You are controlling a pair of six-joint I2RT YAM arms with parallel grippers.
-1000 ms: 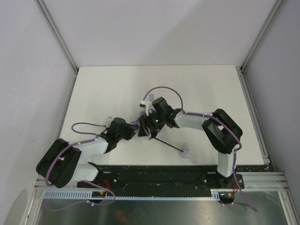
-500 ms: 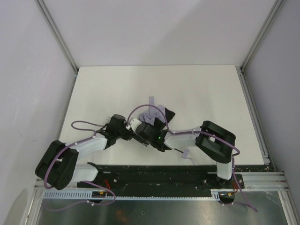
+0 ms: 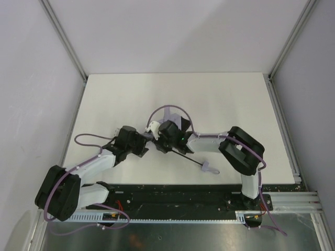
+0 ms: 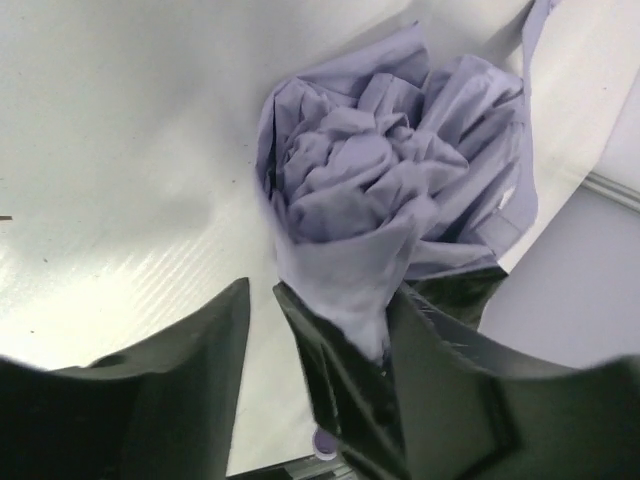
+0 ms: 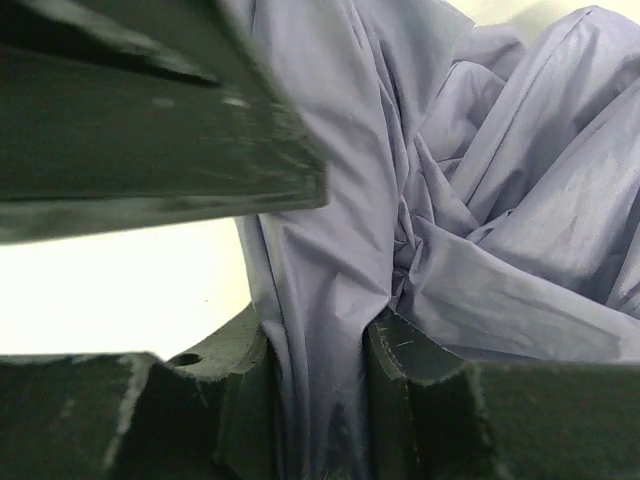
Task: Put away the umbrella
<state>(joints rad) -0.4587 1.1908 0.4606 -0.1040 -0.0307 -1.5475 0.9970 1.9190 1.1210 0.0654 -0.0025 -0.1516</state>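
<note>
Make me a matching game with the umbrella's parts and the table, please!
Things:
1 umbrella fabric
2 umbrella shaft
3 umbrella handle
4 table

Descriptions:
A white and flat
B small, at the shaft's near end
C crumpled, lavender
D thin, black

Pairs: 1-C, 2-D, 3-B, 4-A.

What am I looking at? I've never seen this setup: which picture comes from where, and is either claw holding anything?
Two robot arms are mounted at the near edge of a white table. The overhead picture looks down on both arms. The other two pictures come from a camera on each wrist. The crumpled lavender umbrella lies between the arms, its black shaft and handle toward the near edge. The right gripper pinches a fold of the fabric. The left gripper touches the fabric, but whether it grips is unclear.
</note>
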